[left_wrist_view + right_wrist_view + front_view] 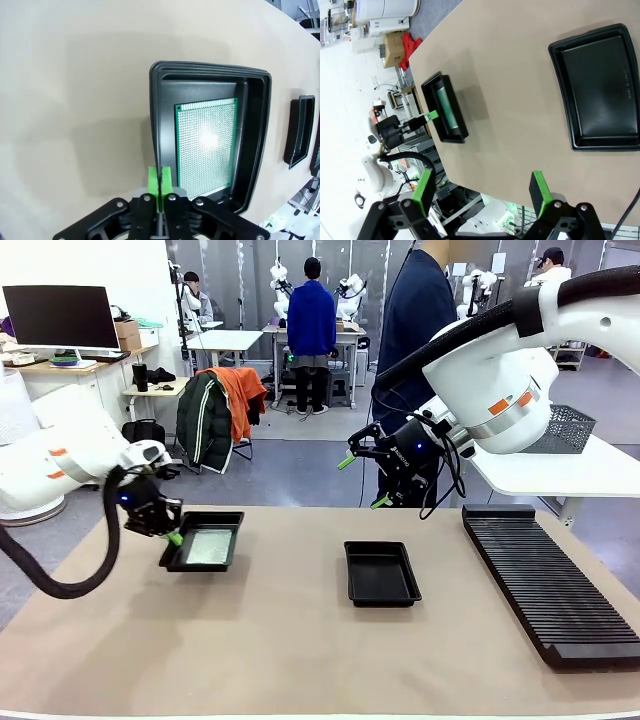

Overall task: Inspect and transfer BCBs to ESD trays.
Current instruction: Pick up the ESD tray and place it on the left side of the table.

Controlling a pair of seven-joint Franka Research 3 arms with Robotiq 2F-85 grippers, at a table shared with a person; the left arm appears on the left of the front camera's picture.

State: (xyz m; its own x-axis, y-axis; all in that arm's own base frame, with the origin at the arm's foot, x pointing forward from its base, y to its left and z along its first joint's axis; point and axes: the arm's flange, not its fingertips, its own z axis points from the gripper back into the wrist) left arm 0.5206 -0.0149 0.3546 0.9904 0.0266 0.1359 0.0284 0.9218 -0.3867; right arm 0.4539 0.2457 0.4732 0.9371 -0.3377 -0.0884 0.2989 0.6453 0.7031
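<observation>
Rim of the left ESD tray (236, 536), at 9 o'clock above the desk (300, 650), is pinched by the left end effector (173, 537), its green pads (154, 181) narrowed onto it. A BCB (210, 546) lies flat on this tray's floor. The second ESD tray (382, 575) sits near centre, and a black slotted rack (545, 580) at 3 o'clock. Farther off, toward 1 o'clock, the right end effector (362, 480) hangs above the far edge with its fingers spread wide.
</observation>
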